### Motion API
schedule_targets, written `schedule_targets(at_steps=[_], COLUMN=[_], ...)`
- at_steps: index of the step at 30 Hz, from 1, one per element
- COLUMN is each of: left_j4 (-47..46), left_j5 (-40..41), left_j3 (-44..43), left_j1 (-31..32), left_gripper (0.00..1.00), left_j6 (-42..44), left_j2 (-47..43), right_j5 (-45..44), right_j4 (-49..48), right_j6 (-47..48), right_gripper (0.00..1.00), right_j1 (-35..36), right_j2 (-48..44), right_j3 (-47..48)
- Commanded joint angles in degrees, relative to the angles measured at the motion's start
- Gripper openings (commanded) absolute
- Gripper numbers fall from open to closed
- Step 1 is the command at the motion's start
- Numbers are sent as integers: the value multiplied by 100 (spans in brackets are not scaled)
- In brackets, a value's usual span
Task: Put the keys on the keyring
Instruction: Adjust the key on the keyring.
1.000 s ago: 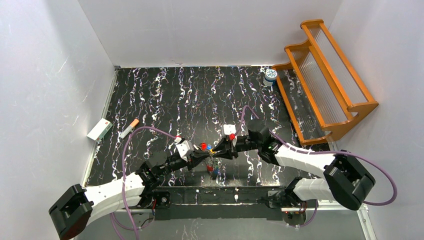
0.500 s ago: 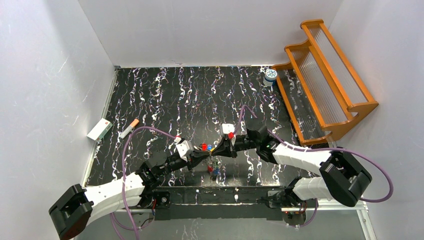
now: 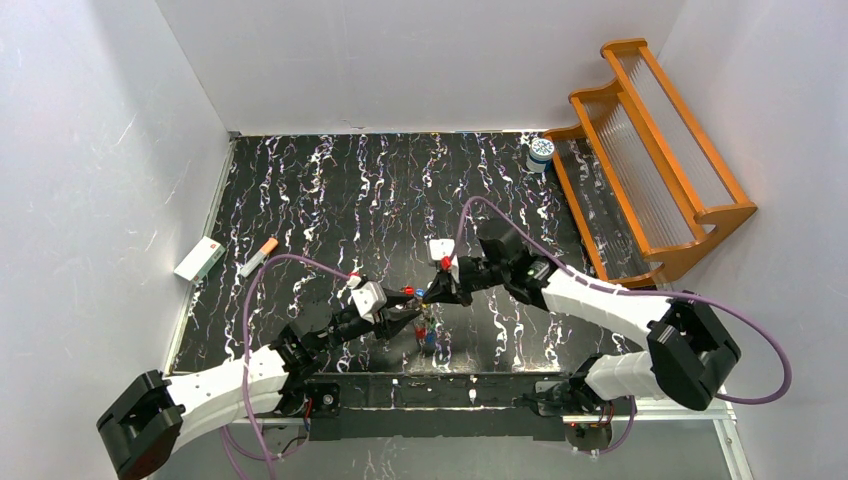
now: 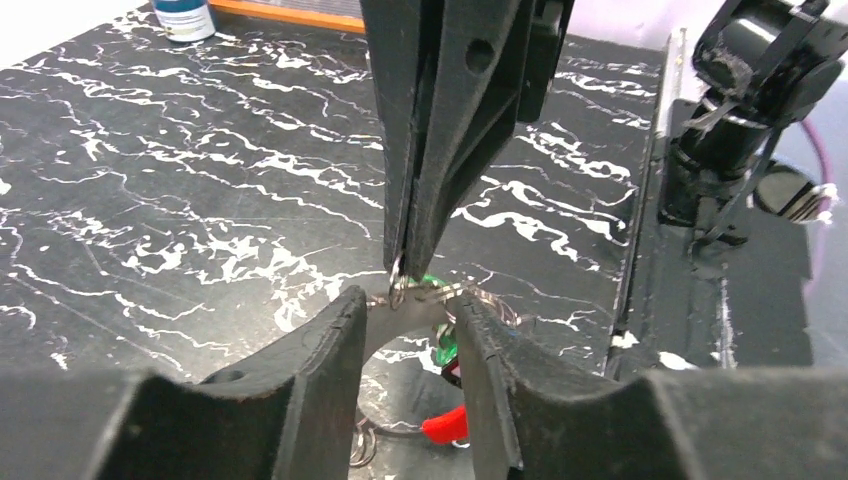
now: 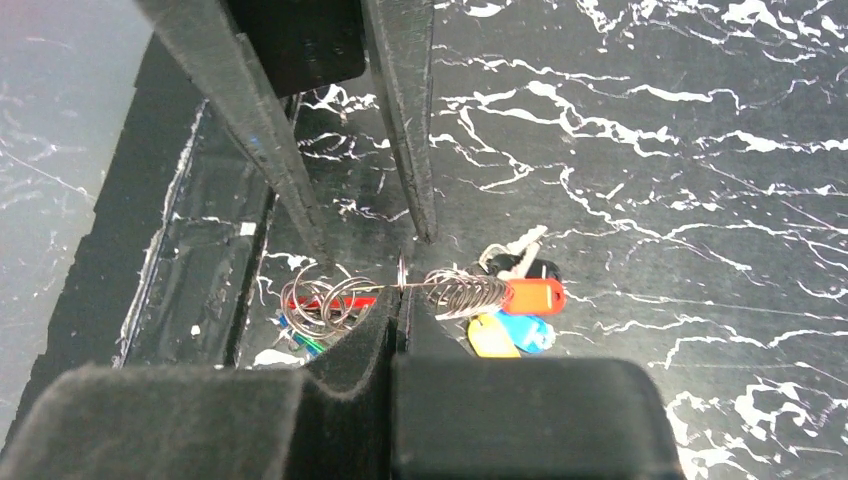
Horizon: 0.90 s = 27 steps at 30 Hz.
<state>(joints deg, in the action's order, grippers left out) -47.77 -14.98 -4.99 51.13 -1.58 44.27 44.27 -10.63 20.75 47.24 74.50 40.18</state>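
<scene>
My right gripper [image 5: 400,300] is shut on the thin wire of the keyring [image 5: 385,287], held well above the table. The keys hang off it in two bunches. Orange, yellow and blue heads [image 5: 515,315] are on one side of the jaws. A red and a green one [image 5: 315,310] hang among small silvery rings on the other. My left gripper [image 4: 405,302] stands open around that pinch point, one finger on each side of the wire, and I cannot tell whether they touch it. In the top view both grippers [image 3: 408,318] [image 3: 432,293] meet near the table's front centre.
A wooden rack [image 3: 650,170] fills the right side, with a white-and-blue jar [image 3: 541,150] by its far end. A white box [image 3: 199,259] and an orange-tipped stick [image 3: 259,257] lie at the left edge. The arms' base rail [image 3: 440,390] runs along the front.
My right gripper has shut on the keyring and barely shifted. My left gripper, shut before, has opened and let go.
</scene>
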Motion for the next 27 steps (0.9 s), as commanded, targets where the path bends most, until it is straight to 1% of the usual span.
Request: schedule_targets(at_steps=[1,7,10,12,15,21,27], left_j4=[539,2039,2583,2786,2844,2538,2110], left_j5=[207,352,290,229,50,-472,-656], left_j3=[-296,-847,-1065,-1164,-1226,-1216,-1170], left_j1=[13,12,15,10,10,9,6], left_gripper=[38,39,35,33,31,28,20], left_j6=[489,1195,1483,1638,1743,1663,1498], left_j2=[-110,-173,-164,-126,-57,167,363], right_j5=[-305,-949,-1109,-1158,-1257,-1347,-1343], right_j4=[1872,3273,3815,4085,4328,4443,4456], right_j6=[853,1230,1290,1311,1320,1302,1289], right_gripper=[1,1,1,1,1,1,1], right_j1=[4,241,381,468,586,683,724], right_j2=[140,501,778,922,1080,1224,1260], right_j3=[915,1682,2086,2323,2580,2763,2784])
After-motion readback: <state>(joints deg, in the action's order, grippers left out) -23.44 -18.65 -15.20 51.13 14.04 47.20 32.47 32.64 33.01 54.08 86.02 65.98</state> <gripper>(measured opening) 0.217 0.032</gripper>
